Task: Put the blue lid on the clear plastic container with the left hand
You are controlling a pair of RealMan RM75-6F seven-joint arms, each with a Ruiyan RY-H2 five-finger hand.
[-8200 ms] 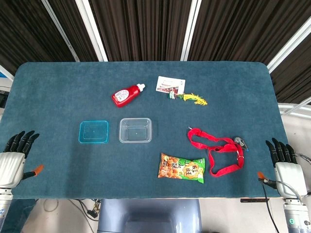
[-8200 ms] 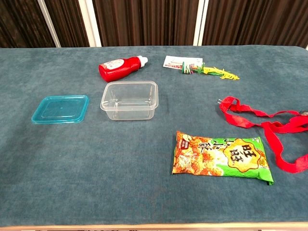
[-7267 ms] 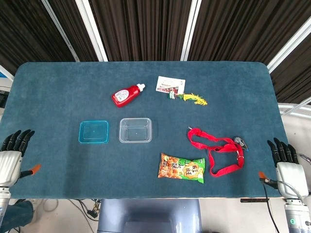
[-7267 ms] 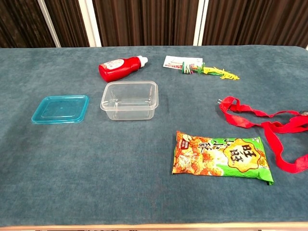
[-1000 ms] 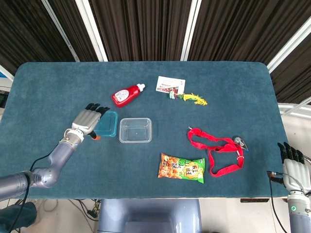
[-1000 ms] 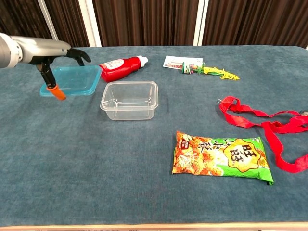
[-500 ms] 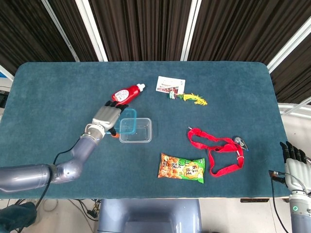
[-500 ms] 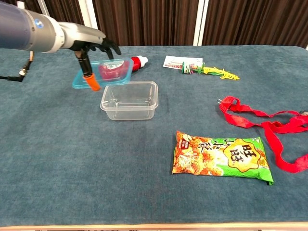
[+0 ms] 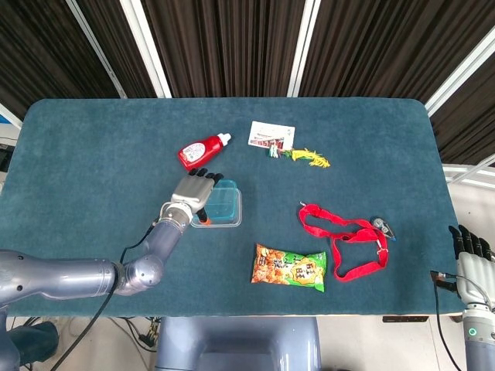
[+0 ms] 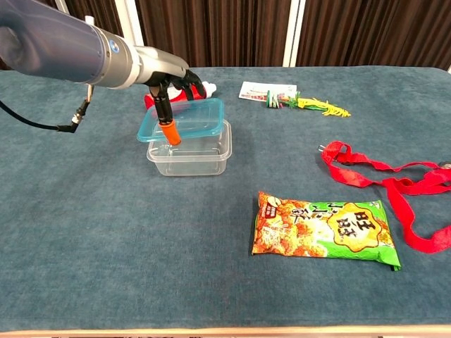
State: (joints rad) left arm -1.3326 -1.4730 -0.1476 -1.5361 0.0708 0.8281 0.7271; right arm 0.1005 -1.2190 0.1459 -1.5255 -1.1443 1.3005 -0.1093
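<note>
My left hand (image 9: 194,192) (image 10: 169,86) holds the blue lid (image 10: 192,117) (image 9: 222,202) from the left, thumb at the near edge and fingers at the far edge. The lid hovers just above the clear plastic container (image 10: 190,154) (image 9: 224,219), tilted slightly and covering most of its opening. I cannot tell whether the lid touches the rim. My right hand (image 9: 472,263) rests at the table's near right corner, fingers straight and holding nothing; the chest view does not show it.
A red sauce bottle (image 9: 203,151) lies just behind the container. A card with clips and a yellow tassel (image 9: 286,144) lies further back. A snack bag (image 10: 324,229) and a red lanyard (image 10: 394,190) lie to the right.
My left hand carried the lid rightward from beside the container to above it. My right hand shifted a little.
</note>
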